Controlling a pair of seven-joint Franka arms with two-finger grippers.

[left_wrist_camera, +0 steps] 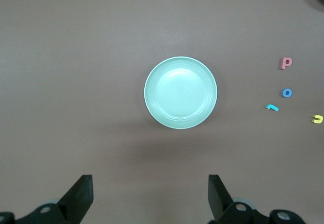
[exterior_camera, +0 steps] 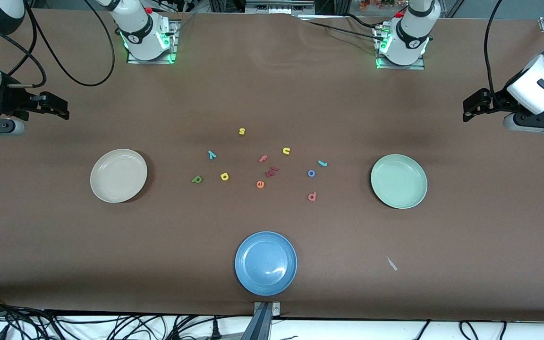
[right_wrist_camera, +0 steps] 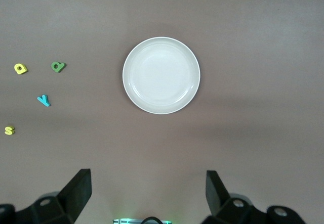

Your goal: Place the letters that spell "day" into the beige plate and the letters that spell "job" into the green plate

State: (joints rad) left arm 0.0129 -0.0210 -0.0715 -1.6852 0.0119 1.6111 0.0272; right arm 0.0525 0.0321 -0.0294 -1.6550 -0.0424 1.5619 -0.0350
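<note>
Green d [right_wrist_camera: 58, 66] only in front and right wrist views; both end effectors [left_wrist_camera: 151, 196] [right_wrist_camera: 148, 193] spread, empty.

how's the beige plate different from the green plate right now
Colour: the round shallow cream-beige plate is off-white, while the round shallow pale mint-green plate is light green.
Place: the beige plate sits toward the right arm's end of the table, the green plate toward the left arm's end.
Neighbours: the small green foam d lies closest to the beige plate, the salmon-red foam b and teal foam j closer to the green plate.
Shared: same size and shape, both empty.
</note>
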